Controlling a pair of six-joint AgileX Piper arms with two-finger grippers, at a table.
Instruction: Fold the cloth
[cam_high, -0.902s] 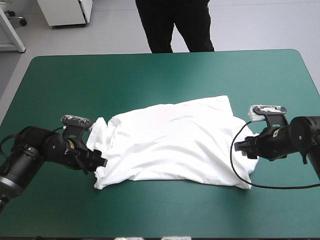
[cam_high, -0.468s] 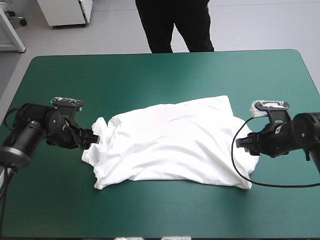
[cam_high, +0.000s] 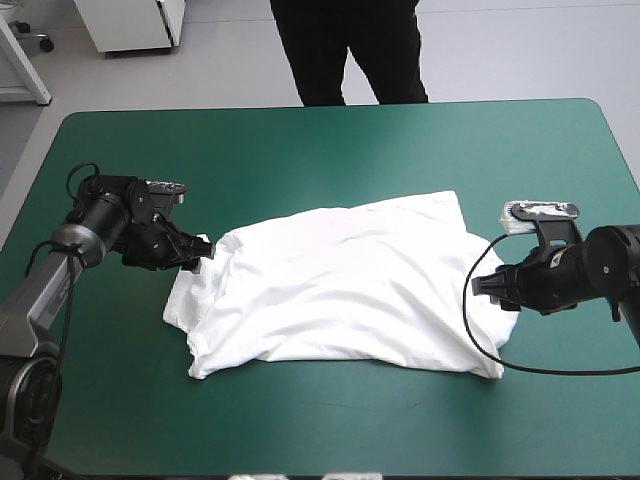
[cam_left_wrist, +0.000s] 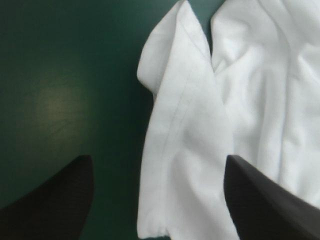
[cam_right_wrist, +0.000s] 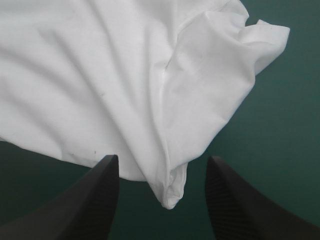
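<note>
- Lying mid-frame, T-shirt (cam_high: 340, 285) spread mostly flat on table (cam_high: 300, 150).
- Left gripper (cam_high: 203, 252) open over its left sleeve, centre-left.
- Right gripper (cam_high: 482, 290) open, right sleeve below fingers, centre-right.

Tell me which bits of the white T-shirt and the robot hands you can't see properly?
- High view: the right gripper covers part of the T-shirt at the end beside it.
- High view: the left gripper, its fingers too dark and small to separate.
- Wrist views: most of the T-shirt, cut off by the edges.
- All views: the T-shirt's underside, against the table.
</note>
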